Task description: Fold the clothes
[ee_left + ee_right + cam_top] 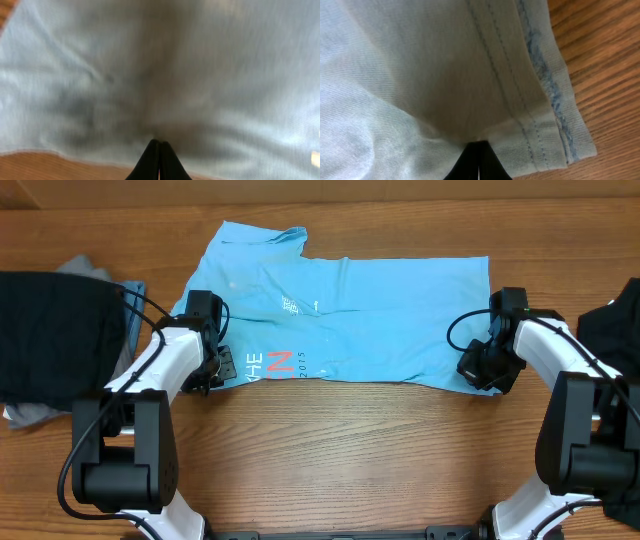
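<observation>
Overhead: sky-blue T-shirt spread flat on wooden table, between both grippers. Left gripper on shirt's near edge, lettering just beside it. Right gripper on the opposite near corner. Black clothes outboard of left arm.

Left wrist: left gripper fingertips pressed together, pinching shirt edge; fabric spreads ahead, bare wood behind.

Right wrist: right gripper fingertips pressed together, pinching puckered fabric; stitched hem just right of tips, wood beyond.
</observation>
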